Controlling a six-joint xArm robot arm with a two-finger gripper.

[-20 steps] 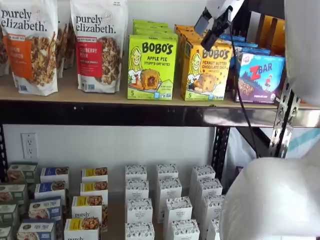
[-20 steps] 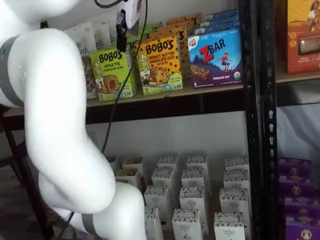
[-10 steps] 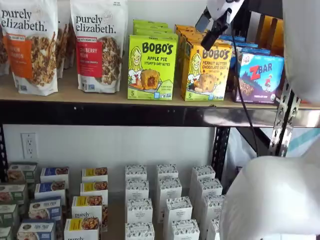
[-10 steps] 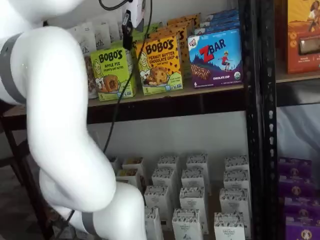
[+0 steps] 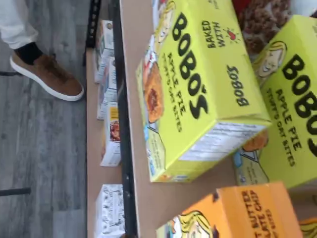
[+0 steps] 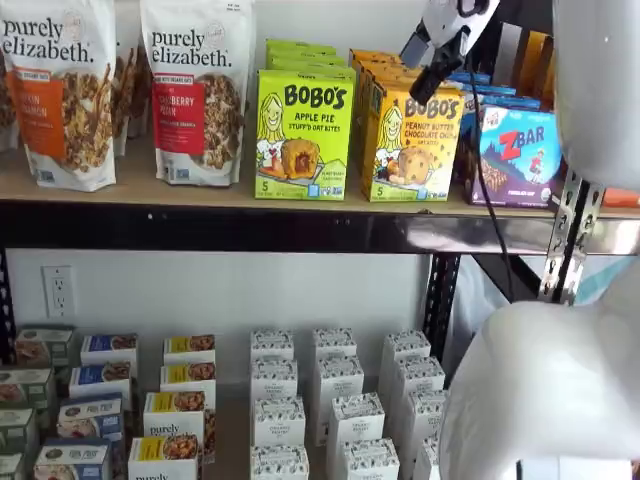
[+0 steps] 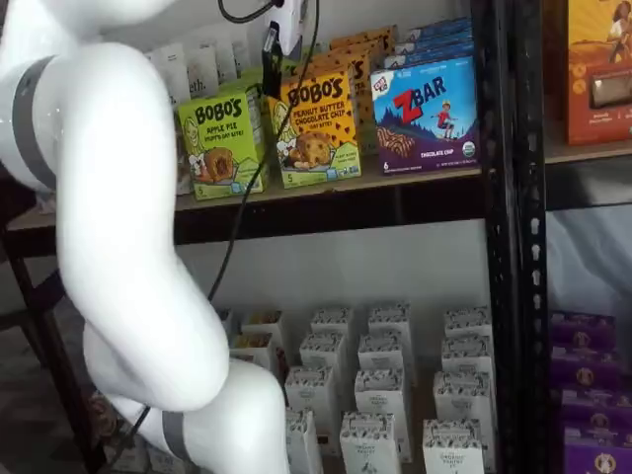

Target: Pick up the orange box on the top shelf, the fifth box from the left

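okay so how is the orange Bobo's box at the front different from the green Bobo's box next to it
The orange box is yellow-orange and reads Peanut Butter Chocolate Chip; the green box is lime green and reads Apple Pie. The gripper hangs in front of the orange box's top edge, and is near the green box too. Both stand upright on the top shelf, facing forward, with the same cartoon girl.

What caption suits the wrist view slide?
Looking down on lime-green Bobo's Apple Pie boxes beside the orange box on the top shelf.
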